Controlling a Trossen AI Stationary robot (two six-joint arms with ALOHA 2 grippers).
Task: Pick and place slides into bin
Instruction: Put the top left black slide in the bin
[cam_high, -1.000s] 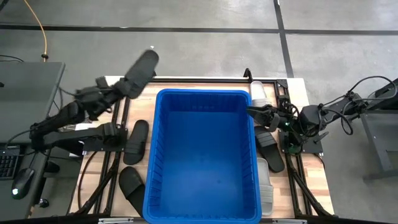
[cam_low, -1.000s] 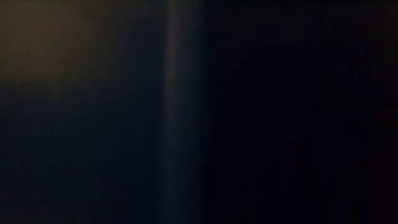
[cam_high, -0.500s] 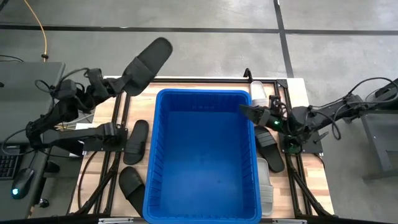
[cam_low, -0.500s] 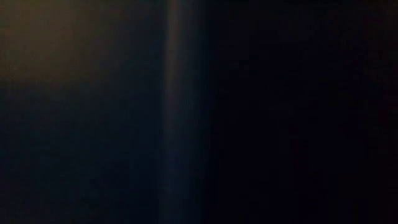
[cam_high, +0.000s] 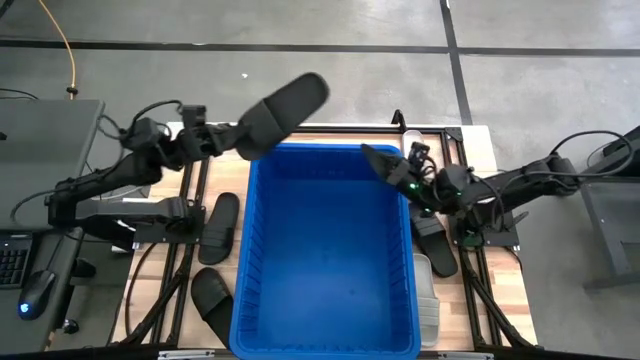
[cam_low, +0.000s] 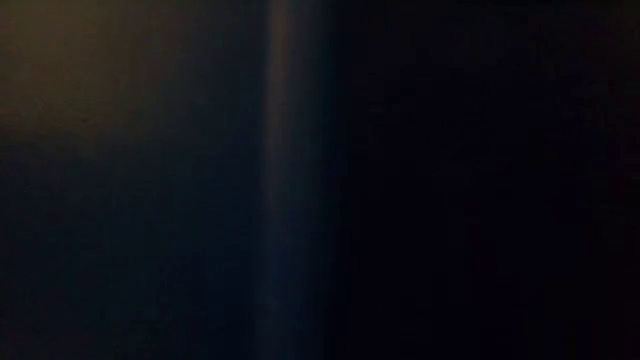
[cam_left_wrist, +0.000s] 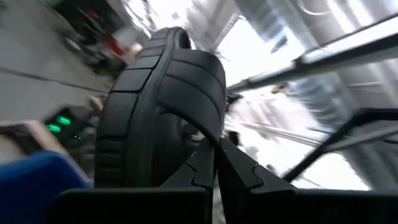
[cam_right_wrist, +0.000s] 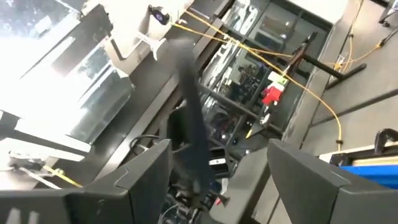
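Slides look light and flexible: the matte black ribbed-strap slide (cam_high: 283, 104), seemingly pinched at its strap by the left gripper (cam_high: 222, 137), hangs at the bright blue plastic bin's (cam_high: 262, 250) far-left rim. Right gripper (cam_high: 381, 162), spread, hovers over the far-right corner.

bin (cam_high: 330, 290): open, unobstructed from above | table strips beside bin: crowded by black slides (cam_high: 218, 228)

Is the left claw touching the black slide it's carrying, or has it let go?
Touching. In the left wrist view the left claw is shut on the black slide at its strap; the high view shows it held over the bin rim.
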